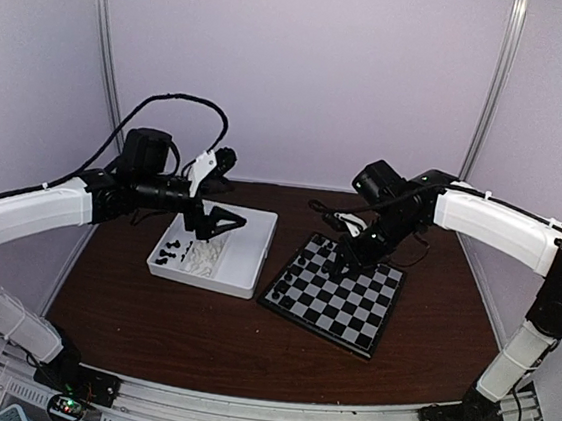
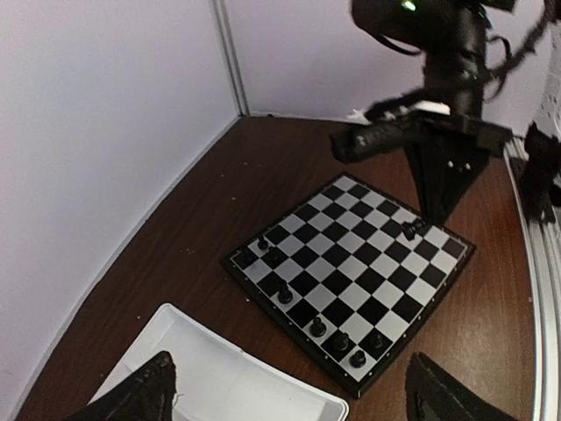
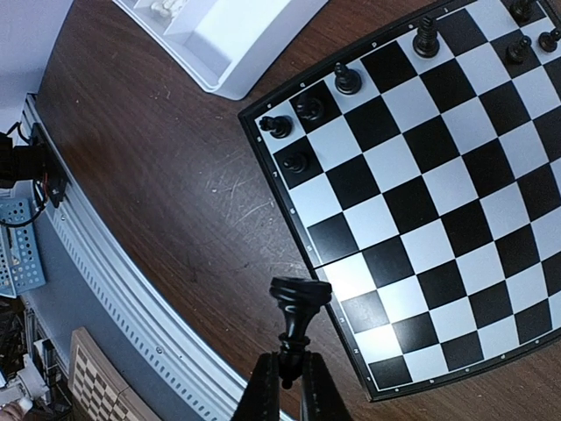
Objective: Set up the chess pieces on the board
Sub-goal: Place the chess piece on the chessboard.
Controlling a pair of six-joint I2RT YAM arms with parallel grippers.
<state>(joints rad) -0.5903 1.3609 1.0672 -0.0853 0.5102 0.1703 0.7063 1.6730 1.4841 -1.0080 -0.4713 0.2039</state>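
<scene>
Right wrist: shows the right gripper (image 3: 289,377) clenched on one black piece (image 3: 300,303), near the 7 o'clock edge of the board (image 3: 412,202). Counts about eight black chess pieces (image 3: 308,107) standing along its 11-to-1 o'clock side, no white ones. Top external: finds the left gripper (image 1: 221,222) released over the white tray (image 1: 245,262), 9 o'clock from the board, white and black pieces inside. Judged early; most remain.

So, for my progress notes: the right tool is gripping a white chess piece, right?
No. The chess piece in the right tool is black, not white; the right wrist view shows it gripped there.
</scene>
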